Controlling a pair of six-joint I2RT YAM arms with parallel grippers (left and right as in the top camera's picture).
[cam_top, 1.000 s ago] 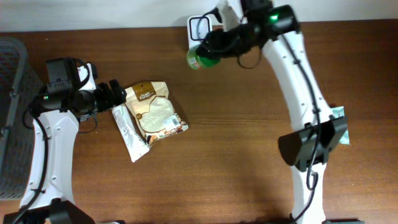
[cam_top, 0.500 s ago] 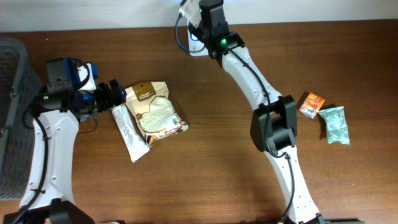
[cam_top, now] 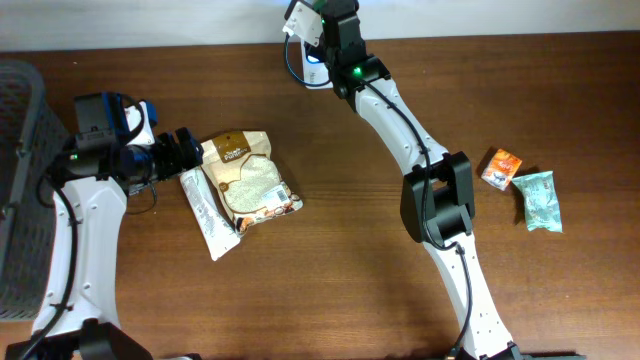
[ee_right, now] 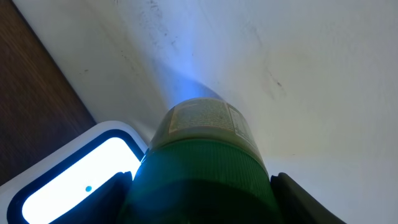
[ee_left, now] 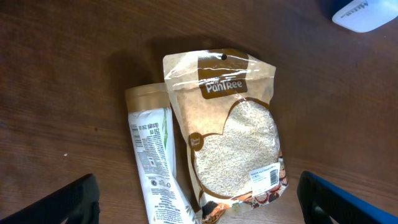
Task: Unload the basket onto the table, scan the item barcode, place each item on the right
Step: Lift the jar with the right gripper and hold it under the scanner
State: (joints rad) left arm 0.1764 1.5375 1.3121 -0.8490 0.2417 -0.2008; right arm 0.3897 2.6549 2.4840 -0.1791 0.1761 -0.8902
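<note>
1. Right gripper (ee_right: 202,196) is clamped on the green bottle (ee_right: 199,155), one finger on each side, up at the 12 o'clock edge of the table (cam_top: 350,260).
2. In the wrist view the scanner (ee_right: 68,180) glows blue at 8 o'clock of the bottle, just beside it. I cannot tell whether they touch.
3. No barcode shows. The printed label at the bottle's far end faces the camera, not the lit window. Judging from this, the wrist should roll slowly until that print turns toward the glow.
4. Hold the bottle near the window without knocking the scanner, and pause at each turn so the reader can catch the code.
5. The grip looks firm, but a round body can slip when rolled, so do not loosen it.
6. Left gripper (ee_left: 199,208) hangs wide open at 9 o'clock over the rice pouch (ee_left: 230,137) and the sachet (ee_left: 152,168), holding nothing. It has no part in this step.
</note>
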